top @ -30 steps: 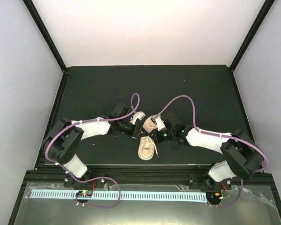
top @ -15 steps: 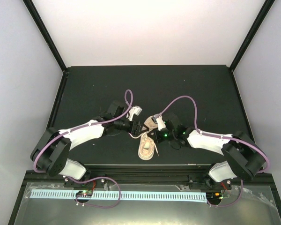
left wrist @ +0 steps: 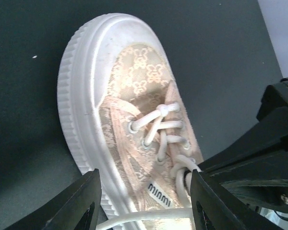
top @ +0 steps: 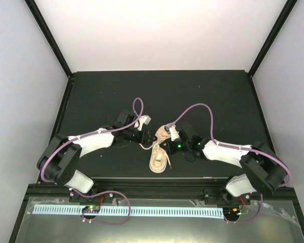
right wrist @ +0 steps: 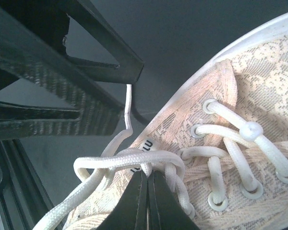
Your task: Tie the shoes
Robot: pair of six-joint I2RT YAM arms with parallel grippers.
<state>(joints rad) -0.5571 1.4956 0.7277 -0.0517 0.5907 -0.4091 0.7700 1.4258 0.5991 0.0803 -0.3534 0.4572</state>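
The beige patterned shoe (top: 159,161) lies on the black table between both arms, near the front edge. In the left wrist view the shoe (left wrist: 134,96) fills the frame. My left gripper (left wrist: 145,203) is open, with one finger on each side of the shoe's laced upper. A loose lace strand (left wrist: 149,218) runs across the gap, reaching the right-hand finger. My right gripper (right wrist: 147,175) is shut on a loop of the off-white laces (right wrist: 129,160) over the shoe's (right wrist: 249,96) tongue. From above, the left gripper (top: 149,140) and right gripper (top: 165,144) meet over the shoe's middle.
The black table surface (top: 192,96) has white walls on three sides and black corner posts. A black rail (top: 152,178) runs along the front edge just beyond the shoe. Purple cables (top: 202,109) arch over both arms. The left gripper's black fingers (right wrist: 62,96) crowd the right wrist view.
The left arm's wrist has turned and shifted slightly left, and its jaws have opened wider than a second ago. The right arm and the shoe have stayed put.
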